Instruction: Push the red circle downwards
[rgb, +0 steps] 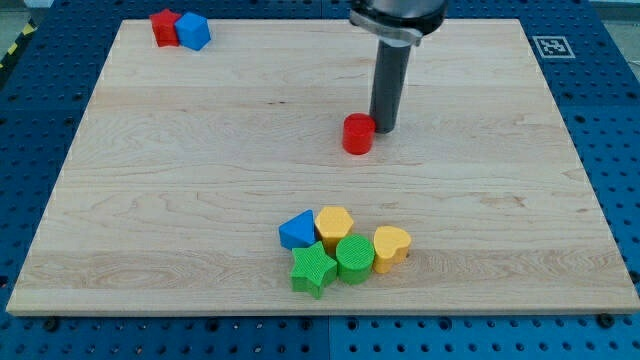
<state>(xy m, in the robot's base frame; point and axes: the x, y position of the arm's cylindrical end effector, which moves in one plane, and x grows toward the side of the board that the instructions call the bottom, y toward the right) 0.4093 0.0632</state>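
The red circle is a short red cylinder near the middle of the wooden board. My tip is the lower end of a dark rod that comes down from the view's top. It stands just to the right of the red circle and slightly above it in the view, touching or nearly touching its upper right edge.
A red block and a blue block sit together at the board's top left corner. Near the bottom centre lies a cluster: blue triangle, yellow hexagon, green star, green circle, yellow heart.
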